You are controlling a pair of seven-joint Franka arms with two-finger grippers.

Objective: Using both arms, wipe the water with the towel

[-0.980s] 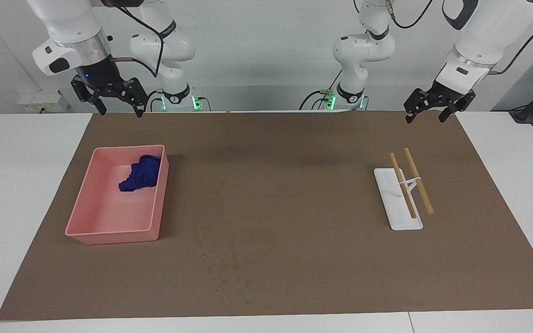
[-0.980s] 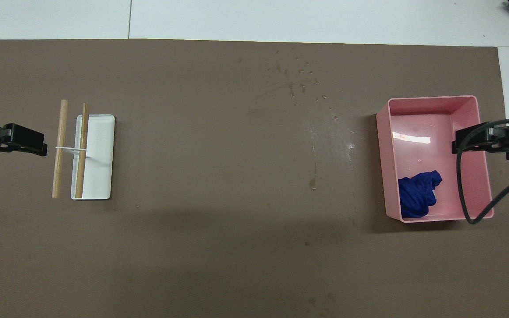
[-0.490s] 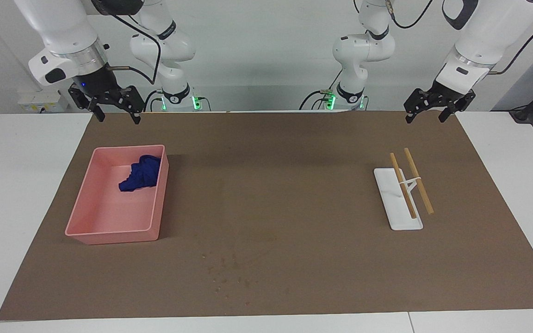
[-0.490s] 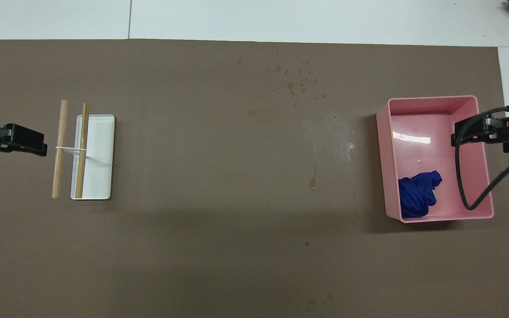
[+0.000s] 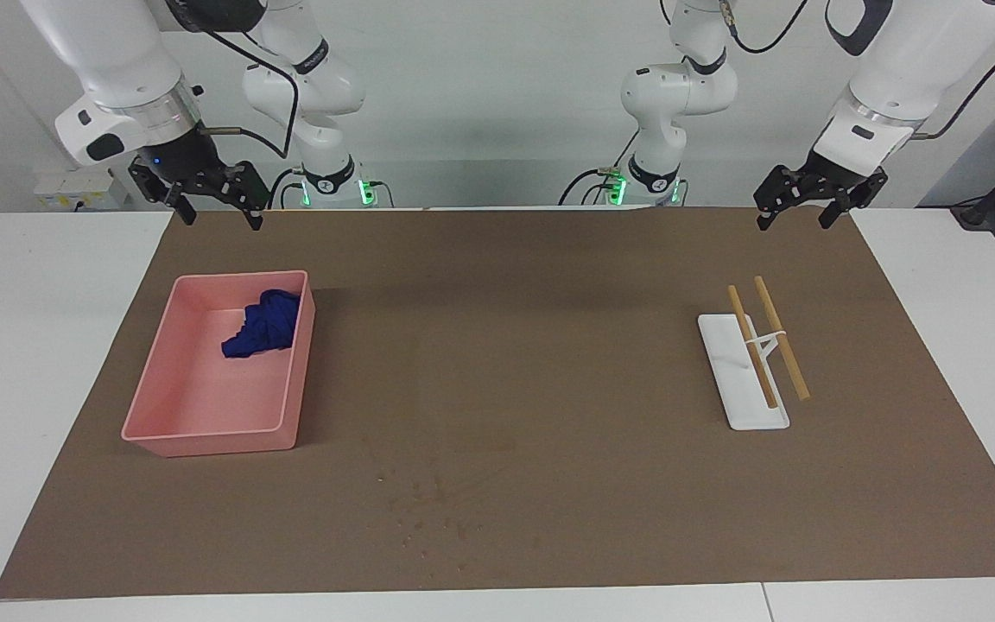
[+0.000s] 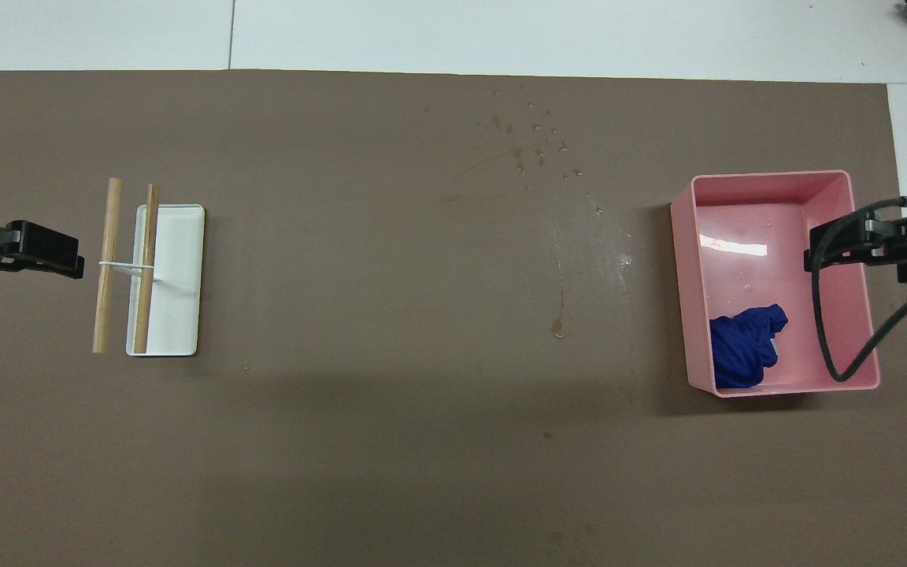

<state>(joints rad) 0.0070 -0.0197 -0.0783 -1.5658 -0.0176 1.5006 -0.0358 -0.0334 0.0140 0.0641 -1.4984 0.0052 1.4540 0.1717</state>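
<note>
A crumpled blue towel (image 5: 263, 326) lies in a pink bin (image 5: 204, 436), in the corner nearer to the robots; it also shows in the overhead view (image 6: 745, 345). Water drops (image 5: 428, 510) speckle the brown mat, farther from the robots than the bin, near the mat's middle (image 6: 536, 146). My right gripper (image 5: 221, 216) hangs open and empty, raised over the bin's outer wall (image 6: 827, 246). My left gripper (image 5: 794, 223) (image 6: 60, 256) hangs open and empty, raised over the mat beside the white tray. The left arm waits.
A white tray (image 5: 744, 406) with two wooden sticks (image 5: 782, 341) joined by a white band lies toward the left arm's end (image 6: 178, 276). The brown mat (image 5: 549, 345) covers most of the white table. A black cable (image 6: 839, 354) loops over the bin.
My right gripper has shifted a little away from its base and dipped slightly. The left gripper, towel, bin and tray have not moved.
</note>
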